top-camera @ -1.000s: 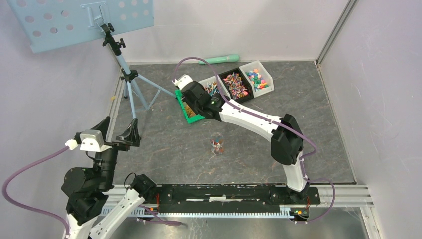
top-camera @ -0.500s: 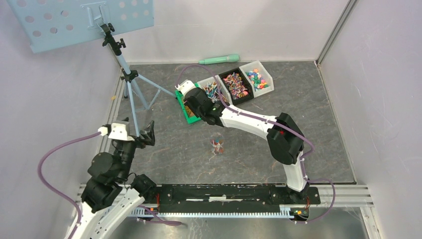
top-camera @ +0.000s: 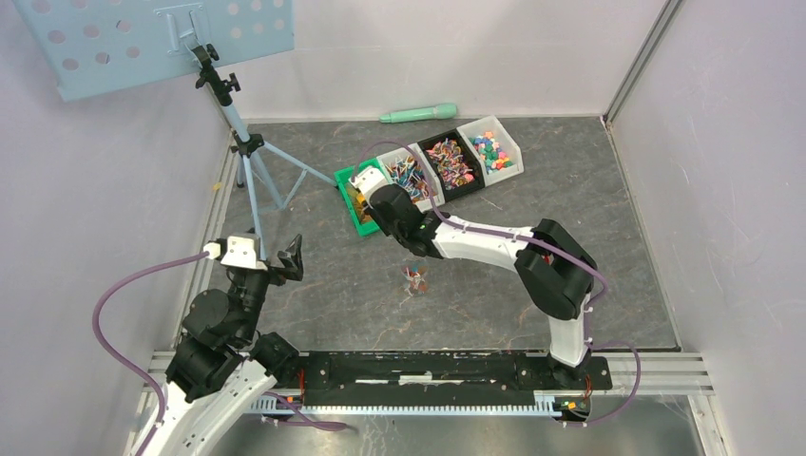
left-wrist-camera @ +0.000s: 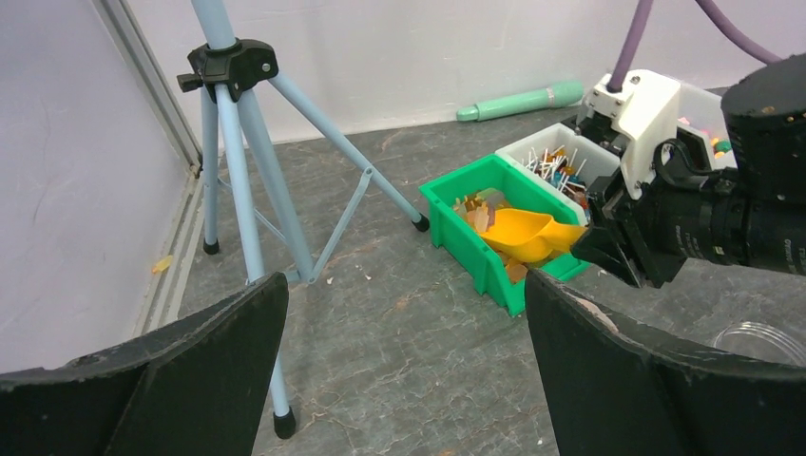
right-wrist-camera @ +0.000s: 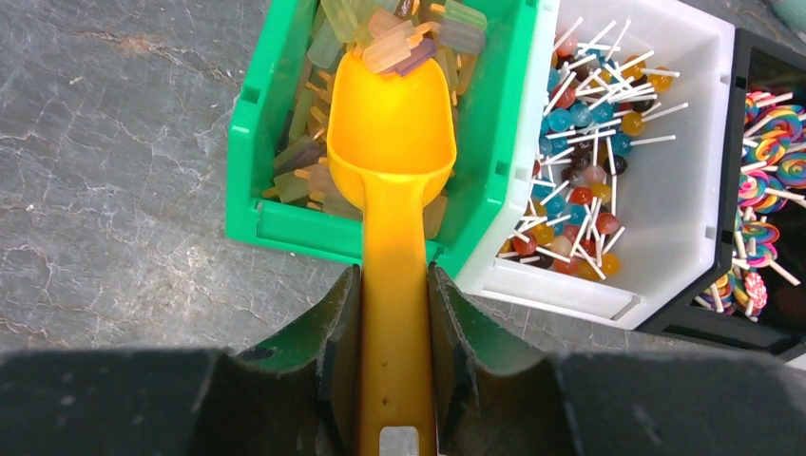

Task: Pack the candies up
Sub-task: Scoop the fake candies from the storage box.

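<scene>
Some candies (right-wrist-camera: 302, 152) lie partly hidden under scoop (right-wrist-camera: 390, 123).

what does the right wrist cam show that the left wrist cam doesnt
Only the right wrist view: the black bin of swirl lollipops. Only the left wrist view: the tripod, a clear container rim, and the open left gripper. Both: the green bin, the white bin of stick lollipops, and the yellow scoop held in the right gripper.
</scene>
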`<state>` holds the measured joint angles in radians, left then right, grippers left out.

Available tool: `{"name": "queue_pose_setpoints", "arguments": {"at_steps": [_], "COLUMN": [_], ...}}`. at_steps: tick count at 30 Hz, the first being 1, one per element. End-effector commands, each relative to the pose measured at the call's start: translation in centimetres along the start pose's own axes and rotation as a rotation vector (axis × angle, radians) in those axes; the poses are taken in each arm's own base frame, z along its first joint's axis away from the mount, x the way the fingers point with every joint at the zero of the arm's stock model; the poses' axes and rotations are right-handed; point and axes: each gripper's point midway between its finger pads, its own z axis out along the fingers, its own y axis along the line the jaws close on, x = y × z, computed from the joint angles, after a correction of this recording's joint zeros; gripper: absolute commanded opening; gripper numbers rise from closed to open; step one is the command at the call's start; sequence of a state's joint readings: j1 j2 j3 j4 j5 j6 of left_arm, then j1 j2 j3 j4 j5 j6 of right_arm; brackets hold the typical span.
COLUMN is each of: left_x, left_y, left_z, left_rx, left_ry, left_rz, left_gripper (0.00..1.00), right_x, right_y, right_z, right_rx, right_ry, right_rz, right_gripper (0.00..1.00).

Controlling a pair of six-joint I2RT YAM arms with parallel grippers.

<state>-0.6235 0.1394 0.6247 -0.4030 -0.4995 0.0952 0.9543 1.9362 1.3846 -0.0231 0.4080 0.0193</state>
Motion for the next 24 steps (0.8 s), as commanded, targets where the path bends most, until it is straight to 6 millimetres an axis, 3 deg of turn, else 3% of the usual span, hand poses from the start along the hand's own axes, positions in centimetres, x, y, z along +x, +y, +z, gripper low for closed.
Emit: {"name": "queue_pose_setpoints", "arguments": {"at_steps": [1,10,24], "left_x": [-1.1,-0.8,-0.4], "left_y": [0.5,0.6,-0.3], "left_z": [0.0,-0.1,0.4], "left_rx": [-0.026,-0.027,0.004], "left_ry": [-0.048,-0.042,-0.024], "left_rz": [-0.017,-0.014,-0.006], "left_gripper": [1.00,1.00,1.00], "right_x": [-3.0,-2.8,-2.2], "right_y": [-0.9,-0.9,0.3], "right_z": [-1.4,-1.8,-0.7], "right_rx": [0.010,0.006,-0.034], "right_ry": [-0.137,-0.225,-0.283], "right_rz": [0.049,0.070,0.094], "right_gripper": [0.00,0.00,0.00]}}
